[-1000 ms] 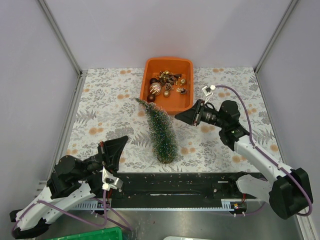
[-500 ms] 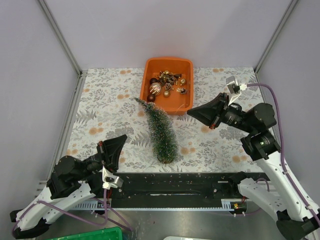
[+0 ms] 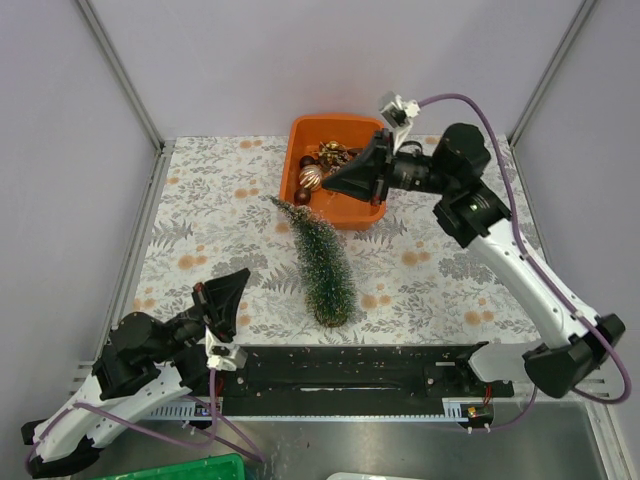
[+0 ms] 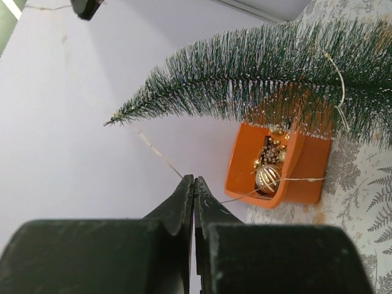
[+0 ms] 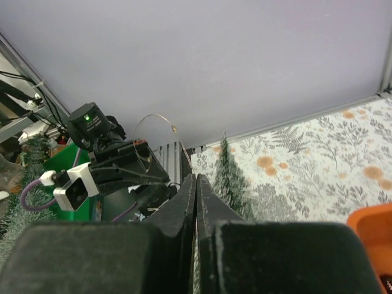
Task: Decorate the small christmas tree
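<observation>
The small christmas tree (image 3: 322, 265) stands upright mid-table, dark green with frosty tips; it also shows in the left wrist view (image 4: 275, 73) and the right wrist view (image 5: 229, 174). A thin wire light string (image 4: 156, 150) runs from my left gripper's tip toward the tree. My left gripper (image 3: 240, 277) is raised, left of the tree, shut on the wire (image 4: 194, 179). My right gripper (image 3: 327, 189) hovers over the orange tray's (image 3: 370, 130) near edge, jaws pressed together (image 5: 196, 176), with the wire (image 5: 153, 117) arcing from its tip.
The tray (image 4: 245, 159) holds several ornaments (image 3: 322, 165), among them a striped gold ball (image 4: 268, 177). Grey walls enclose the table on three sides. A green bin (image 3: 190, 468) lies below the near edge. My left arm (image 5: 116, 168) shows in the right wrist view.
My right arm has swung from the right of the tree up and left, over the tray's near edge. My left gripper has barely moved. The tree stays put.
</observation>
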